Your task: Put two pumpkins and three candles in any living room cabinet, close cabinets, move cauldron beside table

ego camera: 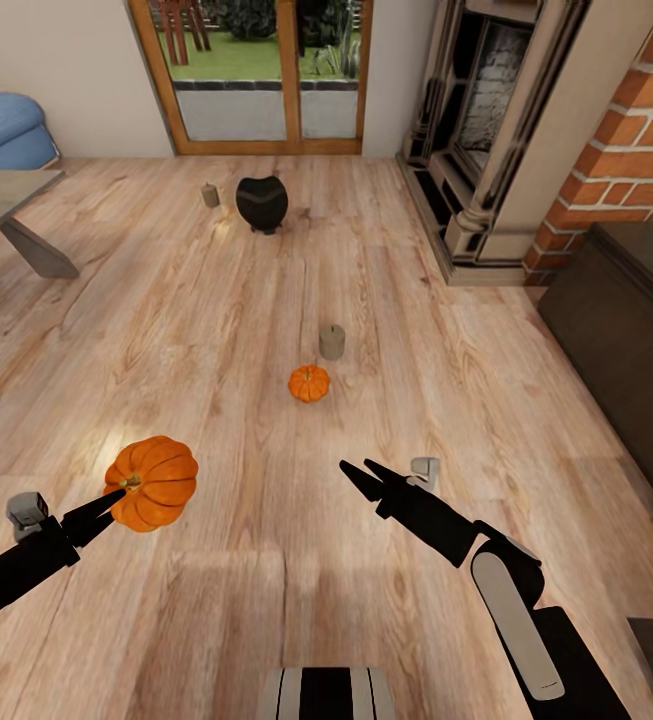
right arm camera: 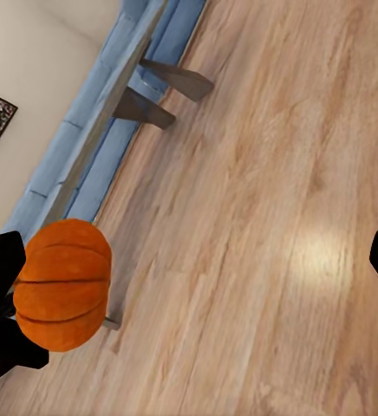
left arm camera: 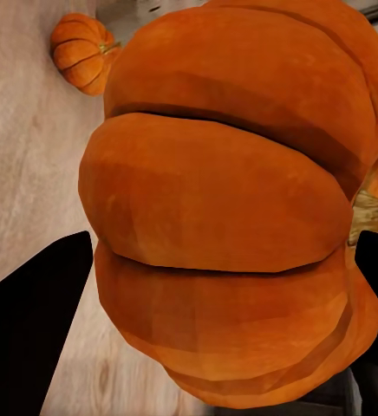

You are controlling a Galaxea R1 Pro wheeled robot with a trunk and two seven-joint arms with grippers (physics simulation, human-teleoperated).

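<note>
My left gripper (ego camera: 116,497) is shut on a ribbed orange pumpkin (ego camera: 152,483), held above the floor at the lower left; in the left wrist view that pumpkin (left arm camera: 232,208) sits between the black fingers (left arm camera: 33,329). A second, smaller-looking pumpkin (ego camera: 309,383) lies on the planks ahead, with a beige candle (ego camera: 332,342) just beyond it. Farther off the black cauldron (ego camera: 262,203) stands beside another candle (ego camera: 210,195). My right gripper (ego camera: 356,464) hovers open and empty over the floor. The right wrist view shows the held pumpkin (right arm camera: 63,283).
The grey coffee table (ego camera: 6,190) and blue sofa (ego camera: 1,130) are at the far left. The dark-brown cabinet (ego camera: 626,320) runs along the right, beside the brick fireplace (ego camera: 526,140). Glass doors (ego camera: 266,70) are straight ahead.
</note>
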